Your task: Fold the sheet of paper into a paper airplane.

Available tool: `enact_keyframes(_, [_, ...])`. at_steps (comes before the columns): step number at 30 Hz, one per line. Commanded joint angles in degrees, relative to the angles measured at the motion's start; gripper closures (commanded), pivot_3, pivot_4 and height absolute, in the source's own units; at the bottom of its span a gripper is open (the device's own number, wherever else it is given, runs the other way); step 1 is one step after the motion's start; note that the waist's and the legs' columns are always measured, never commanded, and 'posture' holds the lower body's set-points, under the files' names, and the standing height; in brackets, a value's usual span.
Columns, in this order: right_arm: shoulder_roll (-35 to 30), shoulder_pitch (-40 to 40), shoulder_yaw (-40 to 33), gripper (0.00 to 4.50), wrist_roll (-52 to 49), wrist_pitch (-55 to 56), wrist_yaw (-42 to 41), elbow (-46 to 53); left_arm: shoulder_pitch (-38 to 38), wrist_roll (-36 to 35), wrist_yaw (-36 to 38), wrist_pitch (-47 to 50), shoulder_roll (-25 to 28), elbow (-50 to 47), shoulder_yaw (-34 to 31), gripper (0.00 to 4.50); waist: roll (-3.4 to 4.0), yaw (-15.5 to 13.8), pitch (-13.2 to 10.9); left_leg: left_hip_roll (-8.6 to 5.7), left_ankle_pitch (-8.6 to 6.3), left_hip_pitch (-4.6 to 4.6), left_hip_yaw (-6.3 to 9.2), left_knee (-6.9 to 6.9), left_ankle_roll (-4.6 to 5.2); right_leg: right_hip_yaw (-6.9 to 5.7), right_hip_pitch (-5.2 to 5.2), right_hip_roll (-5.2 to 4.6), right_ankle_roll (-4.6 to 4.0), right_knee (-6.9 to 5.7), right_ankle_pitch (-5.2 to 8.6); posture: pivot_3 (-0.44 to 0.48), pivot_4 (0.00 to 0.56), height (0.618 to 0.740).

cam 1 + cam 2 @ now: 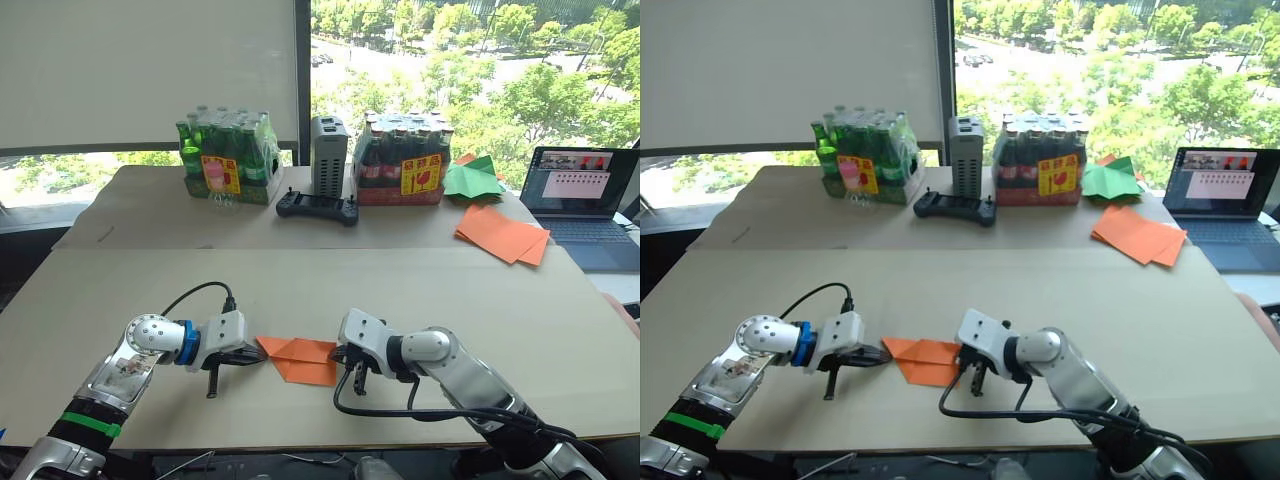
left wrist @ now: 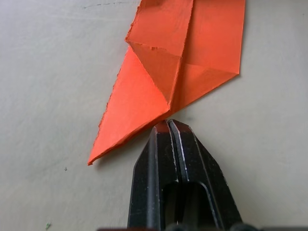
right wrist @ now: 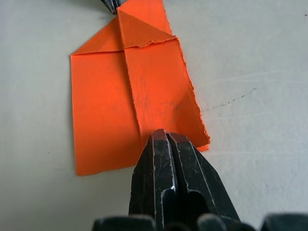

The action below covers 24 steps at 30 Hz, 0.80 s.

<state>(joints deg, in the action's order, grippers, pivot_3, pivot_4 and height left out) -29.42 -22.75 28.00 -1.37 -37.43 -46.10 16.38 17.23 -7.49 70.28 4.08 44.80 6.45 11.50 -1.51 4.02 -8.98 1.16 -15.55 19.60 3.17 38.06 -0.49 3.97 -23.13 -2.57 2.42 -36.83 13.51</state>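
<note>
Sheet of paper (image 1: pixel 299 359), bright orange and partly folded with a pointed end, lies flat on the near part of the table (image 1: pixel 300 290), between the two grippers. Left gripper (image 2: pixel 168 126) sits at the pointed end, fingers pressed together with tips touching the paper's edge right where the folded flaps meet (tips on or at the edge, not clearly pinching the paper). Right gripper (image 3: pixel 166 136) is at the opposite, square end, fingers also closed together, tips resting on top of the paper near its short edge, over the raised folded strip. The paper shows a diagonal corner fold at the pointed end and one long flap folded lengthwise with a slightly ragged edge. Both arms lie low over the table surface, wrists pointing toward each other. Farther back: a green bottle pack (image 1: pixel 225 157), a dark bottle pack (image 1: pixel 402 160), a grey box (image 1: pixel 329 154) upright between them, and a black controller (image 1: pixel 317 207) just in front of the box. To the robot's right at the far side, a stack of orange sheets (image 1: pixel 503 235), a green paper shape (image 1: pixel 472 178) behind it, and an open laptop (image 1: pixel 586 200) at the table's edge.
</note>
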Motion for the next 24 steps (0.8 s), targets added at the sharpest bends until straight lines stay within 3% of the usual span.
enact_keyframes(1, [0.0,0.3,0.6,4.47,0.5,-2.3,0.1,-0.9,-1.8,-1.3,-1.2,5.7,1.5,-1.4,-2.5,4.5,-0.02,0.1,0.0,0.03,0.0,0.02,0.0,0.0,0.0,0.0,-0.03,0.02,0.0,0.0,0.0,0.0,0.15,0.733])
enact_keyframes(6, [1.5,-0.2,-1.1,4.47,-0.9,-2.1,0.6,3.0,-2.8,-7.8,-1.4,12.5,2.0,-7.1,-7.9,4.5,-0.08,0.0,-0.2,0.13,0.0,0.29,0.01,-0.01,0.0,-0.02,-0.33,0.13,-0.06,-0.03,-0.01,0.0,0.15,0.733])
enact_keyframes(13, [6.1,-1.6,-9.5,4.47,-9.4,-9.2,1.9,11.5,-7.8,-16.2,-1.3,21.0,3.9,-15.9,-14.7,4.5,-0.1,-0.2,-0.4,0.06,0.04,1.53,0.07,0.0,-0.06,-0.03,-1.63,0.04,-0.64,-0.21,-0.37,0.0,0.15,0.733])
enact_keyframes(14, [6.1,-2.1,-10.4,3.9,-10.2,-10.1,2.1,12.0,-8.4,-17.4,-1.8,22.3,3.8,-16.9,-15.8,4.5,-0.1,-0.3,-0.4,0.04,0.04,1.58,0.07,0.0,-0.06,-0.03,-1.68,0.0,-0.64,-0.21,-0.37,0.0,0.15,0.733])
enact_keyframes(22, [4.3,-4.7,-11.0,1.27,-12.2,-10.0,1.2,7.4,-9.3,-22.9,-5.1,28.6,2.5,-22.8,-17.7,4.5,-0.16,-1.1,-0.5,-0.05,0.05,1.61,0.08,0.0,-0.08,-0.04,-1.75,-0.06,-0.64,-0.21,-0.38,0.0,0.15,0.733])
enact_keyframes(24, [3.9,-4.7,-10.7,1.27,-12.4,-9.3,0.5,5.7,-8.9,-25.0,-6.1,30.4,1.8,-24.0,-18.4,4.5,-0.18,-1.2,-0.5,-0.06,0.05,1.62,0.06,0.0,-0.08,-0.04,-1.75,-0.06,-0.64,-0.2,-0.38,0.0,0.15,0.733])
